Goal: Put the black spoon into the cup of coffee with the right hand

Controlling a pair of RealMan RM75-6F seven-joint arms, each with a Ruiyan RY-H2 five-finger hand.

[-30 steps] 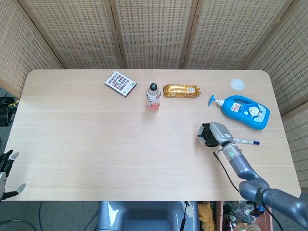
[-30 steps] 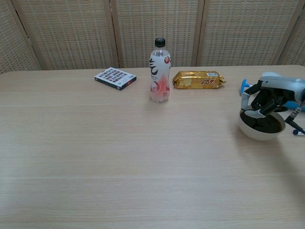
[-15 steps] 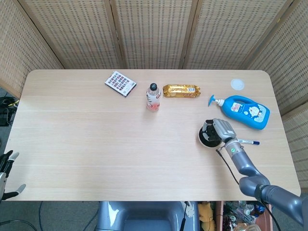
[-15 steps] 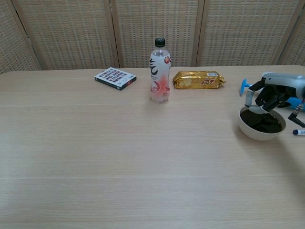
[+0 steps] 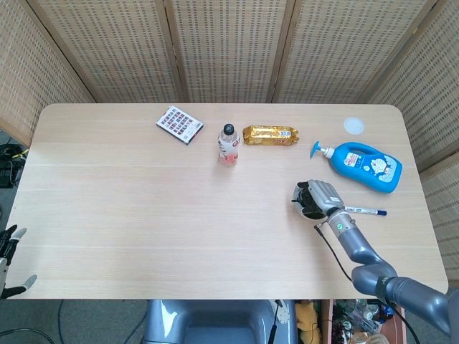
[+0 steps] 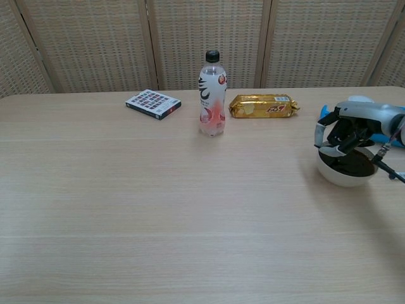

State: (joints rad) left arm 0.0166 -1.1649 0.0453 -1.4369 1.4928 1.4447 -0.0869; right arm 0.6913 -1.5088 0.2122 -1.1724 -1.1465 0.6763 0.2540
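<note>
The cup of coffee (image 6: pixel 345 172) is a low white cup with dark liquid, at the right of the table. In the head view only its rim (image 5: pixel 297 203) shows under my right hand (image 5: pixel 316 198). My right hand (image 6: pixel 345 128) hangs just over the cup with its fingers curled down towards the coffee. They pinch the black spoon, a dark piece that is hard to tell from the dark fingers. Its lower end reaches the coffee. My left hand (image 5: pixel 10 252) sits off the table's near left corner, fingers apart, holding nothing.
A blue pump bottle (image 5: pixel 366 166) lies behind the cup and a pen (image 5: pixel 366 211) to its right. A drink bottle (image 6: pixel 212 95), a gold snack pack (image 6: pixel 263 106) and a card box (image 6: pixel 153 103) stand at the back. A white lid (image 5: pixel 353 126) lies far right.
My right hand swung a little to the right over the cup half a second ago and has now come back left and nearer. The cup has stayed put.
</note>
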